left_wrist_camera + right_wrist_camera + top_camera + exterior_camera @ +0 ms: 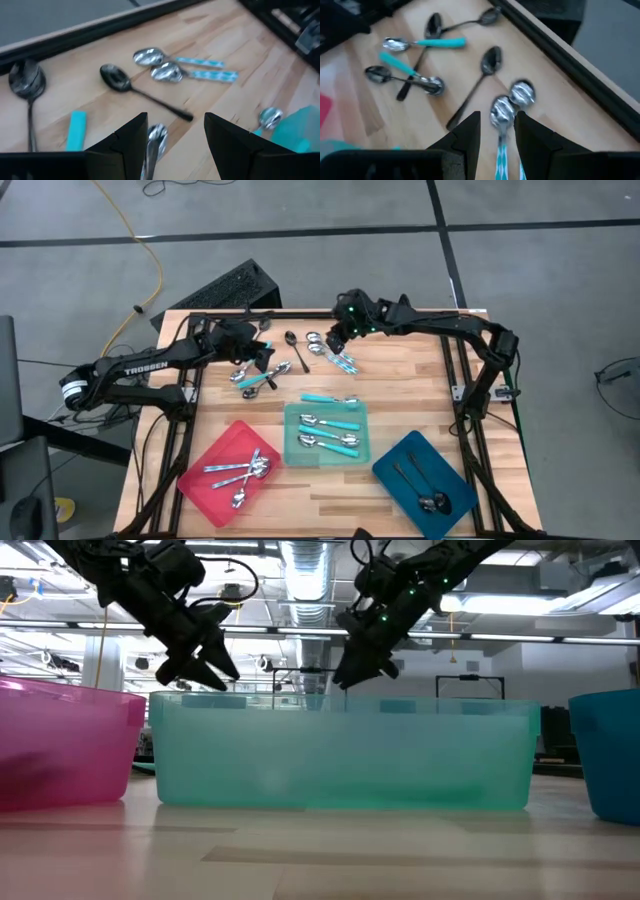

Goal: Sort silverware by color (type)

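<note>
My left gripper is open above a cluster of spoons at the table's far left. In the left wrist view a shiny silver spoon lies on the wood between its fingers. My right gripper is open above two turquoise-handled spoons at the far middle. Their bowls lie just ahead of its fingertips, and the handles run back between the fingers. A dark spoon lies between the two grippers. I see no contact with any spoon.
A red tray with silver spoons, a teal tray with turquoise-handled spoons and a blue tray with dark spoons stand along the near side. One turquoise-handled spoon lies just beyond the teal tray. Black frame rails edge the table.
</note>
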Robot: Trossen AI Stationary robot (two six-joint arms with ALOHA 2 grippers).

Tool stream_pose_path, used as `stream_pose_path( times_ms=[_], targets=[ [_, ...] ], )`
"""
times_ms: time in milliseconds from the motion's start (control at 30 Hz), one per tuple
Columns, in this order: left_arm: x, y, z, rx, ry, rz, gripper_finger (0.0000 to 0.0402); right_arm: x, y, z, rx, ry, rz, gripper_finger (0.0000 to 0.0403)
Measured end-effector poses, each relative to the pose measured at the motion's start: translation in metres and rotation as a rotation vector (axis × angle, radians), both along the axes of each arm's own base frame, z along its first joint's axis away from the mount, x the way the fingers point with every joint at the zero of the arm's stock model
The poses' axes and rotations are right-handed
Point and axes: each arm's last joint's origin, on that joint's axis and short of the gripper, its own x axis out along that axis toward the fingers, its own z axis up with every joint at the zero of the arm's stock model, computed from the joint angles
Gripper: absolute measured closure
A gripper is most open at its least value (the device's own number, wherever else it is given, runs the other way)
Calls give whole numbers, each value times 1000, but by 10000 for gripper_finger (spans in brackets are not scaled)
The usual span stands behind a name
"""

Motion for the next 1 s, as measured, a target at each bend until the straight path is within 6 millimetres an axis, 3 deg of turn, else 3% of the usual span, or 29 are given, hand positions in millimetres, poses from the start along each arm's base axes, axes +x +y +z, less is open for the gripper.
stream_pose_path(
  times_ms=[200,467,633,833,1000],
  targets=[
    [2,2,4,28,-45,2,221,-1,9,-5,1,71,60,262],
    [0,5,5,5,-66,30,221,-16,-16,-9,-73,159,-49,261],
    [-3,11,5,22,-56,62,221,-11,-23,-34,-75,252,-8,243],
    [-5,14,5,54,-35,47,220,2,-22,-69,-4,308,34,191],
    [-5,14,4,68,-22,36,220,9,-21,-87,-7,345,52,171]
  ],
)
